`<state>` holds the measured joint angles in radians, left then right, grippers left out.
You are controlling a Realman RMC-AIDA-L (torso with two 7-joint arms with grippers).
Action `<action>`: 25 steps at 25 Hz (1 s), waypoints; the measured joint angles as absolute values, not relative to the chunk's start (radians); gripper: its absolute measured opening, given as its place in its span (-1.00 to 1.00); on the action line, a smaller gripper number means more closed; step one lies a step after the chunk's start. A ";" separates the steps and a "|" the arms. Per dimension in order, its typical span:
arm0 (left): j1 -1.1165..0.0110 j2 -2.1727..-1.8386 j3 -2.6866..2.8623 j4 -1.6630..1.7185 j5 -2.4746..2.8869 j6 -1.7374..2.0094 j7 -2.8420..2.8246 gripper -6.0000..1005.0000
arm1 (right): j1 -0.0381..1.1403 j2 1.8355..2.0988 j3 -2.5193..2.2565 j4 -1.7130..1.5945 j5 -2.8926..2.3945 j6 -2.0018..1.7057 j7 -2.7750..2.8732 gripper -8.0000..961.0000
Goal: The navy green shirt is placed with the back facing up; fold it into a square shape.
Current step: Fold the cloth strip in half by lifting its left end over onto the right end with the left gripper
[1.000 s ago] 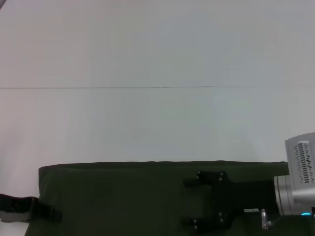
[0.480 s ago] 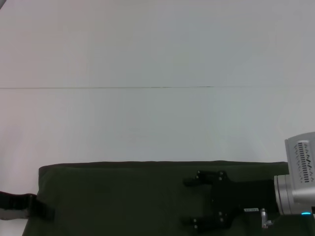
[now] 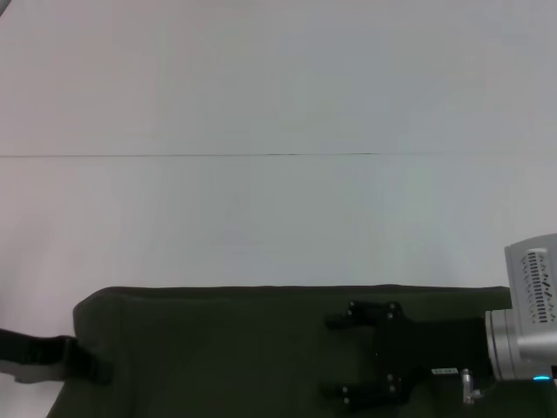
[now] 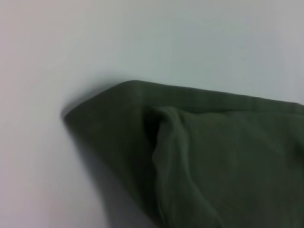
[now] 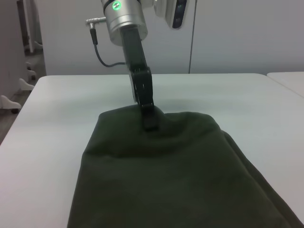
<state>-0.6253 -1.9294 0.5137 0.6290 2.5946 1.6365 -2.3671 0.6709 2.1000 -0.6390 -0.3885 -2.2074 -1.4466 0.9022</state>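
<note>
Lying along the near edge of the white table (image 3: 278, 218), the navy green shirt (image 3: 261, 348) was already doubled into a long band running from the left side to the right, its far fold line straight and its near part cut off by the head view. The left gripper (image 3: 87, 370) sat at the band's left end, pinched shut on the shirt's edge there; in the right wrist view its dark fingers (image 5: 148, 116) pressed down into the cloth and the fabric bunched slightly around them. The left wrist view showed that corner of the shirt (image 4: 190, 156) raised a little off the table, with a soft rolled crease running back from it. The right gripper (image 3: 344, 357) hovered over the right half of the band, its two fingers spread apart and holding nothing. By the look of it the knit was light, limp and fairly grippy, so it would probably sag and drag rather than keep a shape. Each end would best be taken through all layers at a corner, and lifted evenly, or the fold could skew. Beyond the shirt only a thin seam (image 3: 191, 156) crossed the tabletop.
</note>
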 joint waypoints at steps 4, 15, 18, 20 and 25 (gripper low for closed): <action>-0.628 -1.936 0.513 0.649 2.530 1.687 -2.362 -0.90 | 0.671 2.100 -0.638 -0.387 -2.207 -1.447 0.901 0.89; -0.630 -1.951 0.512 0.678 2.468 1.748 -2.368 -0.90 | 0.643 2.095 -0.639 -0.397 -2.143 -1.472 0.899 0.89; -0.631 -1.941 0.511 0.679 2.448 1.778 -2.368 -0.90 | 0.635 2.093 -0.641 -0.399 -2.135 -1.487 0.897 0.88; -0.632 -1.929 0.509 0.676 2.444 1.789 -2.371 -0.90 | 0.634 2.093 -0.643 -0.400 -2.134 -1.488 0.897 0.88; -0.620 -1.894 0.505 0.677 2.449 1.791 -2.395 -0.90 | 0.633 2.095 -0.644 -0.400 -2.134 -1.489 0.896 0.87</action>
